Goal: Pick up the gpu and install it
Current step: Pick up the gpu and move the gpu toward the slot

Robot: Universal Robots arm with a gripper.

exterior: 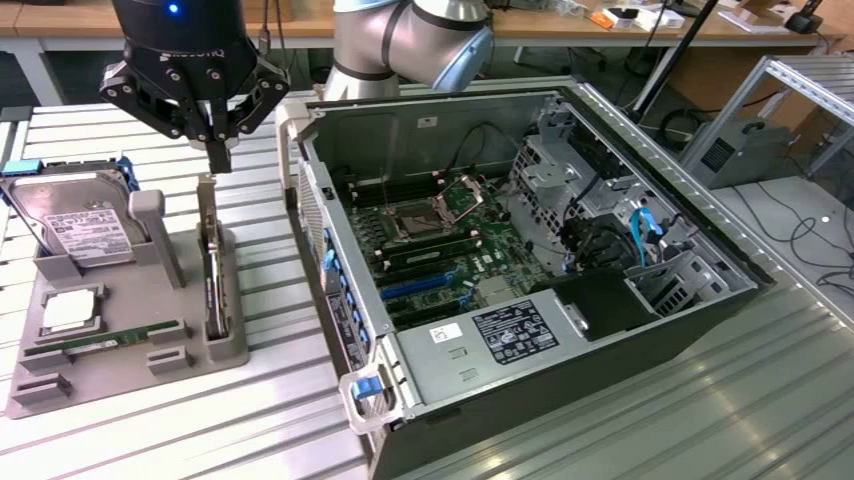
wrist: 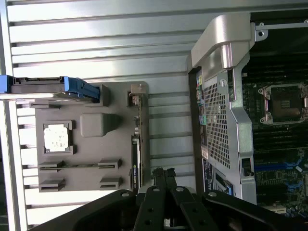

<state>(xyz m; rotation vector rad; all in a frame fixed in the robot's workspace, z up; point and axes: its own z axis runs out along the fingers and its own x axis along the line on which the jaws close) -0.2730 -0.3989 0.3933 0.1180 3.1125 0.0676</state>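
Hovering over the gray parts holder (exterior: 200, 348), the arm's fingers (exterior: 218, 152) are pressed shut with nothing between them and point straight down at the gpu (exterior: 211, 270). The card stands on edge in a slot along the side of the holder nearest the open computer case (exterior: 534, 335). It lies directly beneath the fingertips, and the exterior view shows a slight gap between them. Its long axis runs from the back of the slatted worktop (exterior: 267, 425) toward the front. The fingers sit above its far end, where the silver bracket (exterior: 206, 203) rises.

To the exterior view's left of the card, a hard drive (exterior: 80, 235) leans in its cradle. A processor chip (exterior: 67, 312) lies flat and a memory stick (exterior: 127, 335) stands on edge nearer the front. The case's side wall stands just beside the holder, between the card and the motherboard (exterior: 441, 250), and looks like the main thing in the way.
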